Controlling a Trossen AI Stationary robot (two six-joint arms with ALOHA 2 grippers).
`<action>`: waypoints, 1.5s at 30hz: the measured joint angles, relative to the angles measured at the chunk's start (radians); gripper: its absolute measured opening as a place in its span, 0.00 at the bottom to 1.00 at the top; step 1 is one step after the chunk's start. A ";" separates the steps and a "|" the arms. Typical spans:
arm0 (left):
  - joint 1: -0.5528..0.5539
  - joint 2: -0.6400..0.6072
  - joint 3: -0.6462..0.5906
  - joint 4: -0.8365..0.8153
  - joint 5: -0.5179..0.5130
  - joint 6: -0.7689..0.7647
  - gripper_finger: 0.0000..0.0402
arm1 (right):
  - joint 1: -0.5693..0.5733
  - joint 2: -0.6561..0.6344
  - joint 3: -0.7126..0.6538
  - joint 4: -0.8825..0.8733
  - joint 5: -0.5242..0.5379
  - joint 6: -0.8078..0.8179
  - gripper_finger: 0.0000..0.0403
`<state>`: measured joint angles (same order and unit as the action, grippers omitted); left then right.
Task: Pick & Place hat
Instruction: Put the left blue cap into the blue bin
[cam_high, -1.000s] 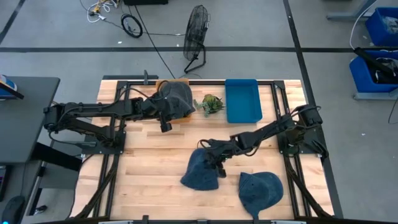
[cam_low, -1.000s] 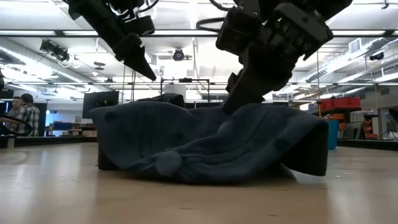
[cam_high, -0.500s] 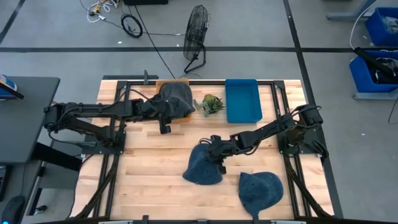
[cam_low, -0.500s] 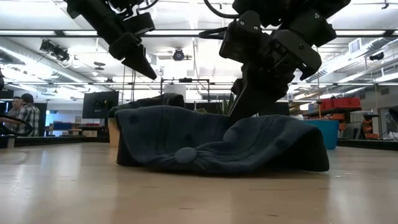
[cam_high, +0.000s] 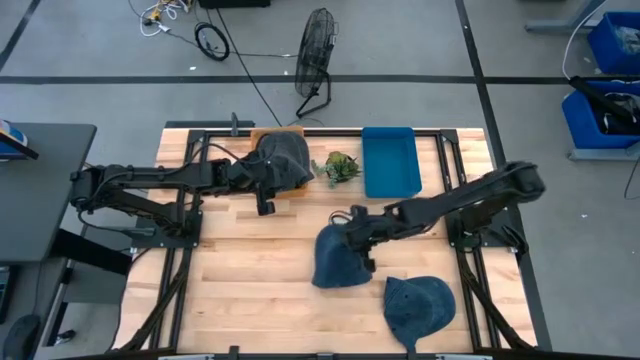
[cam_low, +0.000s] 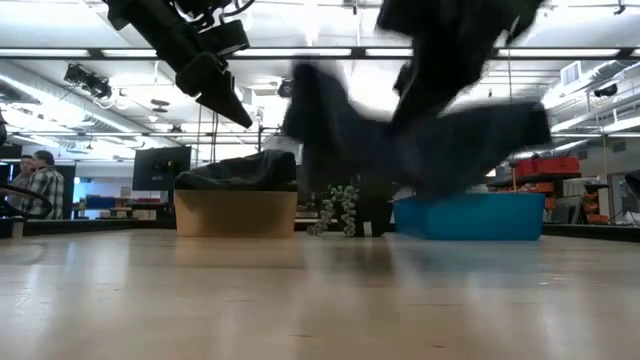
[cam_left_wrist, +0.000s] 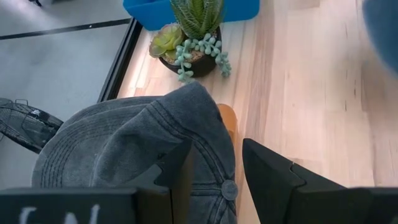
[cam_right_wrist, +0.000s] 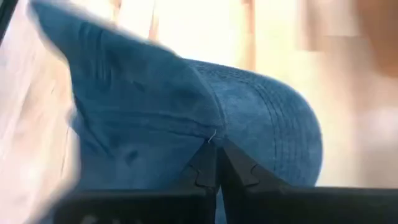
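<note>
My left claw (cam_high: 264, 199) hangs at the worktop's (cam_high: 240, 270) left rear, just beside the tan box (cam_high: 272, 140) with a grey hat (cam_high: 284, 160) draped over it; my fingers stand apart there and grip nothing, the hat's crown lying between and under them in my wrist view. Next to the box sit a small succulent (cam_high: 340, 166) and a blue tray (cam_high: 390, 160). Toward the middle, my right claw (cam_high: 357, 232) is pinched tight on a fold of the blue hat (cam_high: 337, 258), which hangs from it clear of the wood, though motion blur leaves its exact droop uncertain. A second blue hat (cam_high: 418, 305) lies flat at the front right. The box and tray both lie rearward of my right claw, the tray the nearer, so I judge my carry runs back from here.
</note>
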<state>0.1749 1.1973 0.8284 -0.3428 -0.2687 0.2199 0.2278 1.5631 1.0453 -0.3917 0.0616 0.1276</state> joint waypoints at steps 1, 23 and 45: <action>0.000 0.000 0.000 0.001 0.000 0.000 0.35 | 0.002 -0.032 0.023 -0.068 0.018 -0.008 0.01; 0.000 0.000 0.000 0.040 0.000 0.000 0.35 | -0.407 -0.344 0.054 -0.693 0.603 -0.203 0.01; -0.021 0.000 0.000 0.038 0.000 0.001 0.35 | -0.776 -0.285 -0.181 -0.202 0.216 -0.796 0.01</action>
<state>0.1538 1.1973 0.8284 -0.3046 -0.2687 0.2210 -0.5485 1.2783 0.8644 -0.5941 0.2776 -0.6685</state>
